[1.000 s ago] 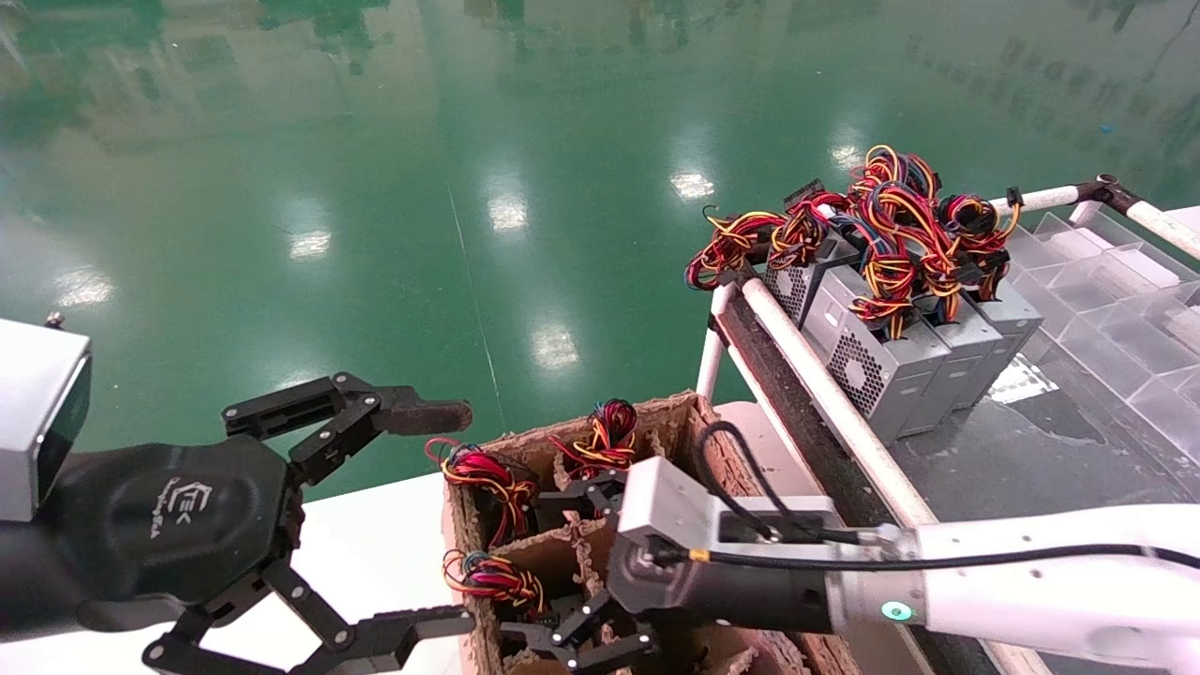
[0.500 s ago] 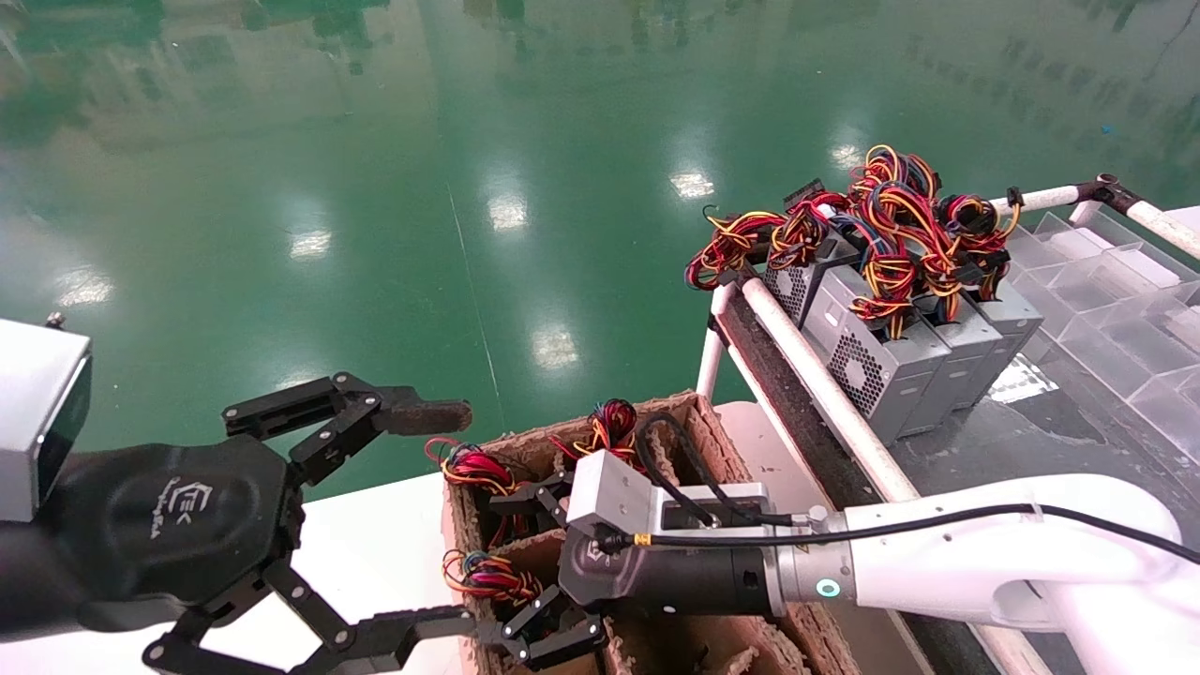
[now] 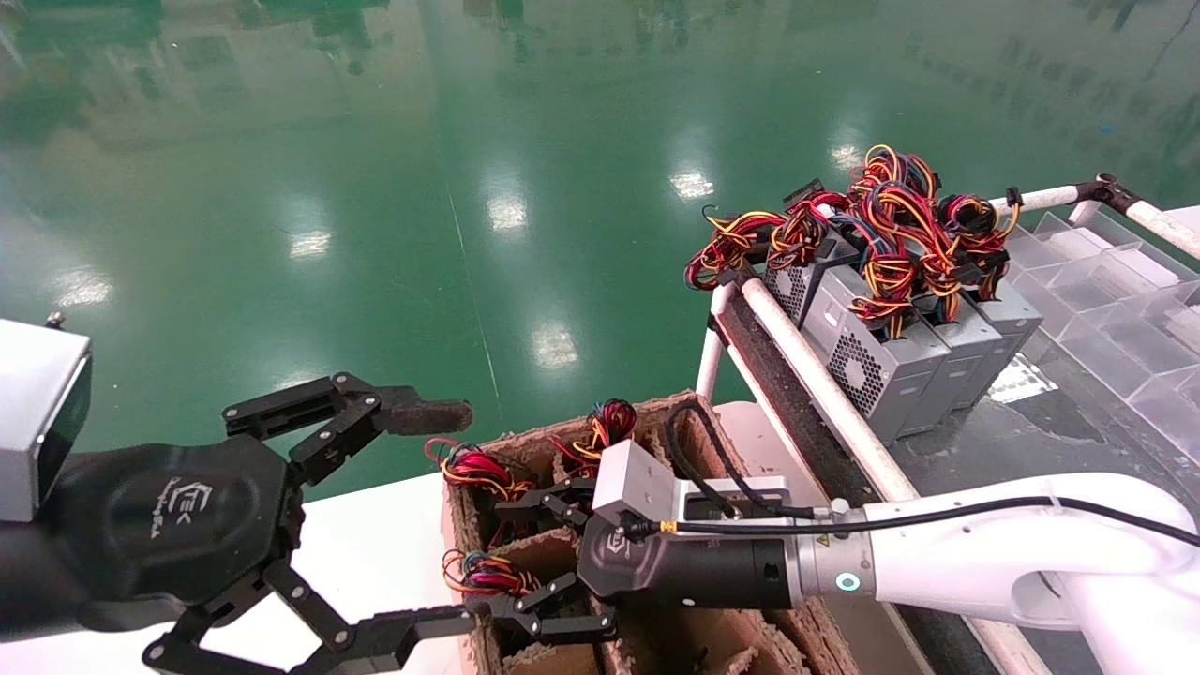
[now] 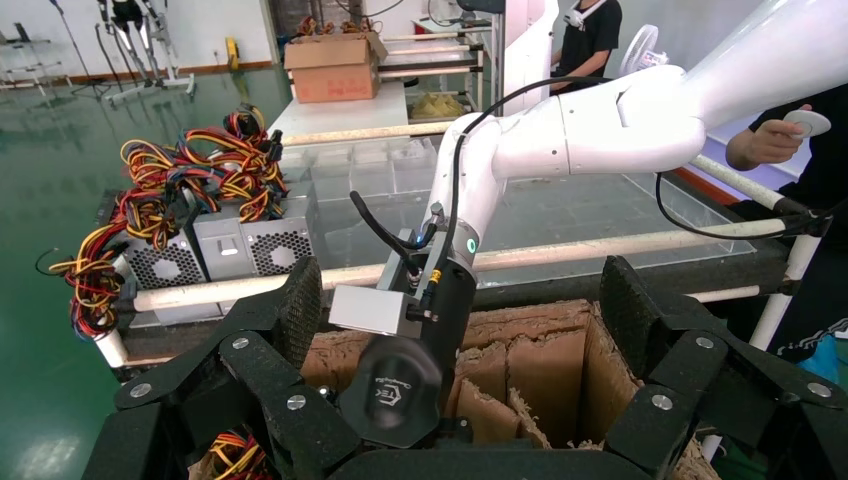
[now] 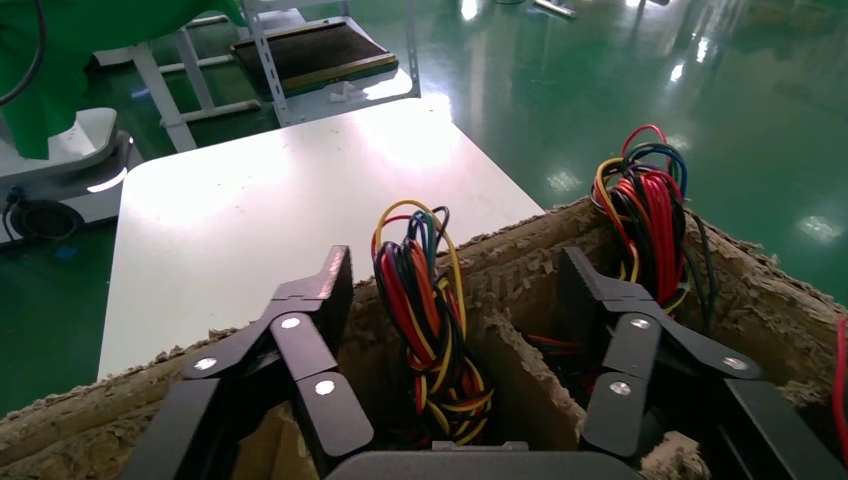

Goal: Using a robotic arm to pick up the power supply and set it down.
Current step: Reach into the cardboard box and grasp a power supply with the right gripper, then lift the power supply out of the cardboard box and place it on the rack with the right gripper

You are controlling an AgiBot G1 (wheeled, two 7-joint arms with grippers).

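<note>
Watching this from the side, it looks like the reach-in step: the white tubular right arm with the green-lit ring has its black claw right gripper (image 3: 553, 562) spread wide over the torn brown cardboard divider box (image 3: 698, 427) sitting on the white table (image 3: 375, 553). From the right wrist view the two fingers (image 5: 325, 300) stand apart on either side of a bundle of red, yellow and black wires (image 5: 428, 300) poking up out of one compartment, one finger over the box's outer wall and the other over the next cell. Nothing is clamped yet.

The power supply it's after, a small grey metal box, is down inside that cell, so you only see its wire tail; the body is hidden by the cardboard. More wire tails (image 3: 600, 427) stick out of neighbouring cells. A row of finished grey vented power supplies (image 3: 877, 370) already stands on the dark tray to the right, just behind the white rail (image 3: 825, 394).

The left gripper (image 3: 375, 525) hangs beside the box with its fingers wide apart, doing nothing.

My guess for the next move: stay at this height and close the fingers on the wire bundle at the top of the cell.
</note>
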